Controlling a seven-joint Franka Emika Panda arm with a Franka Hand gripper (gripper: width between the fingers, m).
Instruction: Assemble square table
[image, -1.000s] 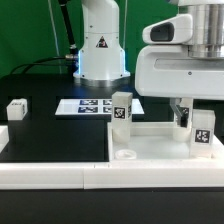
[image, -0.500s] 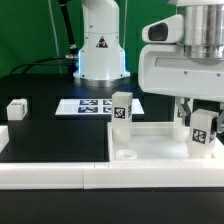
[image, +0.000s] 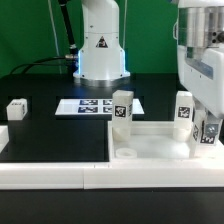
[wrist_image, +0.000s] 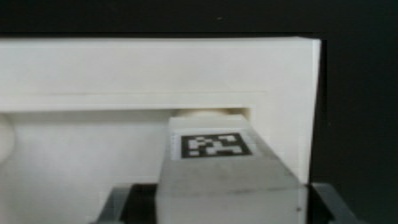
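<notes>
A: What is the hand (wrist_image: 221, 204) doing?

B: Pinching a leg (wrist_image: 215, 150). In the wrist view the dark fingers (wrist_image: 135, 204) sit on either side of a blocky white piece. It is flat-faced, with a square black-and-white tag on the side toward the camera.

A: And where is that leg?

B: Over a corner of the white tabletop (image: 150, 148), just inside the raised rim, at the exterior view's right. I can't tell whether its foot touches the plastic, because the arm's white casing hides much of that corner.

A: And the tabletop itself?

B: A smooth white square slab with a low raised rim, lying flat on the black table (image: 50, 135). A round socket (image: 125, 155) shows in its near corner at the exterior view's left.

A: Other legs?

B: Three. An upright leg (image: 122, 107) stands at the far rim, tag toward the camera. A second upright leg (image: 184, 110) stands near the hand. A stray leg (image: 16, 108) sits well apart at the exterior view's left.

A: Anything else?

B: The marker board (image: 95, 105), thin and flat, lies beyond the tabletop. A long low white wall (image: 55, 170) runs along the front.
</notes>
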